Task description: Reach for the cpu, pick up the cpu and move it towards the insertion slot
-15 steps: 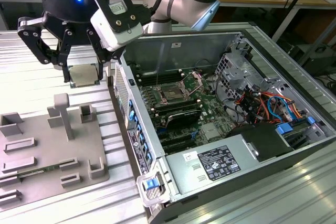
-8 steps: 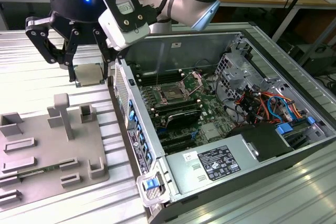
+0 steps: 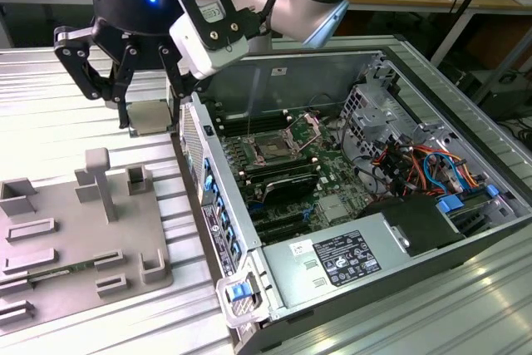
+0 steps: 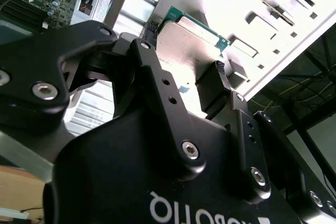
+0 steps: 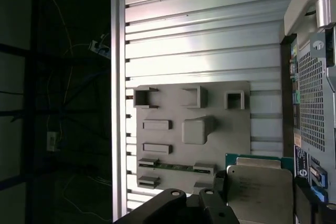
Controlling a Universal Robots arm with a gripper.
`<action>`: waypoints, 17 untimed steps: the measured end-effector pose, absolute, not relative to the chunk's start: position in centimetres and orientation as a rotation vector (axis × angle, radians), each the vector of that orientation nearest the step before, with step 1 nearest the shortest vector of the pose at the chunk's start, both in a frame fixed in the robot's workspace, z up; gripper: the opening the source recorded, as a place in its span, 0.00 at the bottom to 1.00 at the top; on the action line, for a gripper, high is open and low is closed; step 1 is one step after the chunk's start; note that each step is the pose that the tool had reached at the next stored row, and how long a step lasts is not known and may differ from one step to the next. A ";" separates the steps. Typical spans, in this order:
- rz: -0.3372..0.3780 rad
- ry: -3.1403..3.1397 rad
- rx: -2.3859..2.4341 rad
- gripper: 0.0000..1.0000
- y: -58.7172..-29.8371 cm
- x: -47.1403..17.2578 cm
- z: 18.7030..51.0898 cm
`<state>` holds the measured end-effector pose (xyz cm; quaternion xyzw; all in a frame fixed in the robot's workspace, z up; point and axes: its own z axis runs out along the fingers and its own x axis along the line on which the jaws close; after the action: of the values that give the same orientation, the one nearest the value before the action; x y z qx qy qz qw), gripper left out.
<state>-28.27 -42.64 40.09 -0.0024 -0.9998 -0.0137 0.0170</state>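
While the pincer [image 3: 151, 114] pinches the cpu [image 3: 153, 118], the insertion slot [image 3: 273, 149] lies inside the opened computer case [image 3: 465, 243].

The cpu [image 5: 260, 187] has a pale silvery top with a thin green rim, and the fingers [image 4: 212, 90] beside it are matt black. The counter [image 3: 50, 114] is light grey metal, ribbed in long parallel stripes, and on it lies a plain grey fixture plate [image 3: 58, 230]. Inside the silver computer case [image 3: 332, 276], the insertion slot [image 3: 274, 149] shows a dark centre in a shiny metal frame, near orange and blue cables [image 3: 416, 164].
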 end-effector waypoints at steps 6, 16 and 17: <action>-0.043 -3.107 -0.008 0.55 -42.6 -27.4 40.1; -0.043 -3.107 -0.007 0.55 -42.6 -26.0 40.1; -0.043 -3.107 -0.008 0.55 -42.6 -25.9 40.1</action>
<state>-25.89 -42.64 40.08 -0.0024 -0.9998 -0.0137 0.0170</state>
